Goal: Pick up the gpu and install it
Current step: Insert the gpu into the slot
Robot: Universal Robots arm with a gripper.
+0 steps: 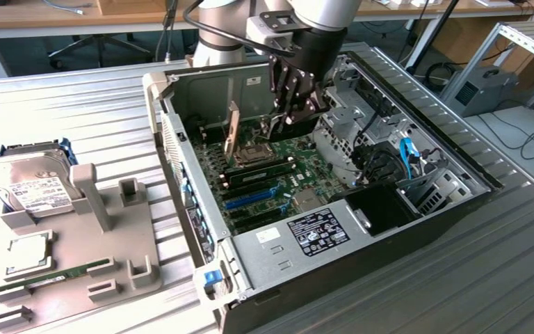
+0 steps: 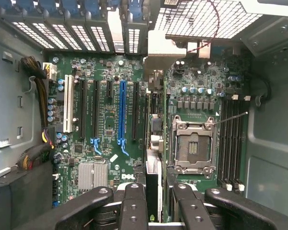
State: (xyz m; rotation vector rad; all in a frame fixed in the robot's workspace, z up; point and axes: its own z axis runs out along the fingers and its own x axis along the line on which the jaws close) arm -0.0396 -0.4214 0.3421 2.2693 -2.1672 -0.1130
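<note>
Black gripper (image 1: 297, 111) hangs inside the open dark metal computer case (image 1: 452, 202), fingers pinching the gpu (image 1: 233, 128), a thin dark card held on edge with its silver bracket end up, over the green motherboard (image 2: 110, 139) between the long blue slot (image 2: 121, 113) and the silver CPU socket (image 2: 192, 146). Silver boxy hard drive (image 1: 28, 182) sits on a beige tray (image 1: 63, 292) at the exterior view's left.

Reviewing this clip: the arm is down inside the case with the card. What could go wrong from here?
1. The gpu hangs edge-on in the gripper, apparently beside the black slot rather than over it; pressing down could hit the motherboard.
2. The open CPU socket lies right beside the card; any sideways drift might touch it.
3. The card's far end sits near the rear slot covers and may catch there.
</note>
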